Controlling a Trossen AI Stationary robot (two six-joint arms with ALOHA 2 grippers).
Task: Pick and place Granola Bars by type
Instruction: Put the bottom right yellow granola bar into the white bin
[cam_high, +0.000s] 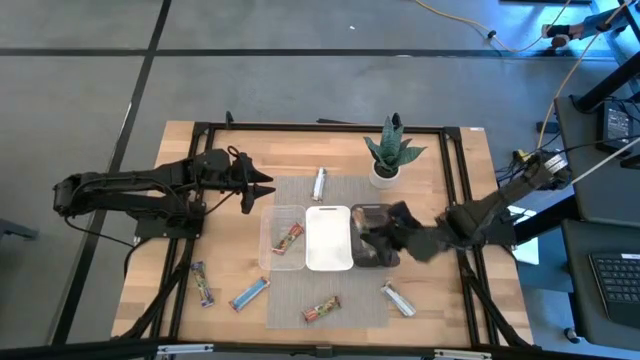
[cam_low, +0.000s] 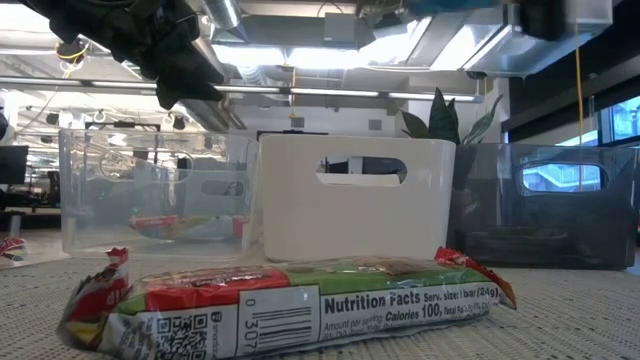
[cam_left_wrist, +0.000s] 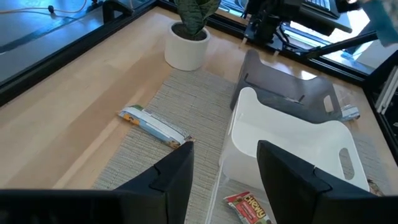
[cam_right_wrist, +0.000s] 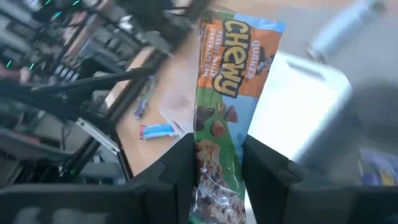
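My right jaws (cam_right_wrist: 214, 165) are shut tight on a bar (cam_right_wrist: 221, 118) with a blue and orange wrapper. I am holding it up in the air, over the dark bin (cam_high: 372, 238) on the bench (cam_high: 210, 150). So I think I am in the middle of taking this bar where it belongs. My left jaws (cam_left_wrist: 224, 171) are partly open and hold nothing. They hang over the far side of the mat, near the clear bin (cam_high: 284, 238). That clear bin already has a red bar (cam_high: 290, 237) inside it. The white bin (cam_high: 328, 238) sits between the clear one and the dark one. Other bars wait on the bench. A silver bar (cam_high: 320, 183) lies behind the bins, near the plant (cam_high: 388, 152). A green and red bar (cam_high: 321, 311), a blue bar (cam_high: 249, 294), another silver bar (cam_high: 398, 298) and a purple bar (cam_high: 202, 284) lie in front. Next, I think my right jaws should move on to the white bin, go down low into it and then open, so the bar falls inside and does not bounce out. After that, my left jaws are well placed to go for the silver bar behind the bins.
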